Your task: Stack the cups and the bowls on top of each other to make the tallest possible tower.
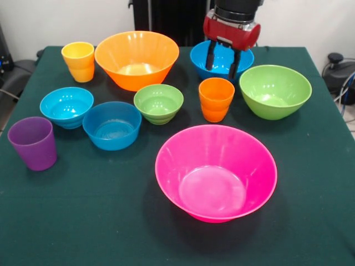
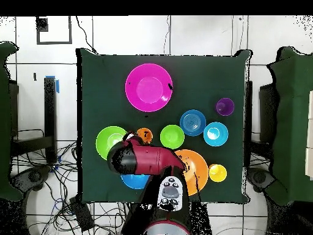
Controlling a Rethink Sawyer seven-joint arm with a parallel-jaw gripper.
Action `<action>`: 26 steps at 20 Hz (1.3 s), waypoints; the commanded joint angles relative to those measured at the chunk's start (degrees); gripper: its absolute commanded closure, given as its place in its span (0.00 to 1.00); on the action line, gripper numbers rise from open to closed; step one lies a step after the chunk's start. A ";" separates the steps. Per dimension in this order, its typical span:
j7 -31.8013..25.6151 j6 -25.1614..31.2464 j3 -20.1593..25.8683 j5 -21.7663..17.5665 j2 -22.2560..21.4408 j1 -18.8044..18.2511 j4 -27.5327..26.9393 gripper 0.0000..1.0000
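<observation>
My gripper (image 1: 222, 60) hangs open in front of a medium blue bowl (image 1: 222, 60) at the back, with nothing between its fingers (image 1: 211, 54). Just in front stands the orange cup (image 1: 216, 98), with a medium green bowl (image 1: 274, 91) beside it. The large pink bowl (image 1: 215, 172) sits nearest the camera. The large orange bowl (image 1: 137, 58), yellow cup (image 1: 79, 61), small green bowl (image 1: 158, 103), cyan bowl (image 1: 66, 106), small blue bowl (image 1: 112, 125) and purple cup (image 1: 33, 143) stand on the left. No tower shows: each piece stands alone.
A dark green cloth (image 1: 83, 221) covers the table. In the overhead view the red arm (image 2: 147, 160) covers part of the medium blue bowl (image 2: 134, 181) and the large orange bowl (image 2: 194, 168). Cables lie on the floor beside the table.
</observation>
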 commanded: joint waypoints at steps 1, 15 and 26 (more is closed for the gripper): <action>3.11 8.21 6.40 2.21 -0.93 0.31 -2.02 0.00; 2.85 8.53 6.08 2.09 0.15 1.01 -5.42 0.00; 1.78 6.16 8.02 1.50 4.21 -0.30 -9.46 0.00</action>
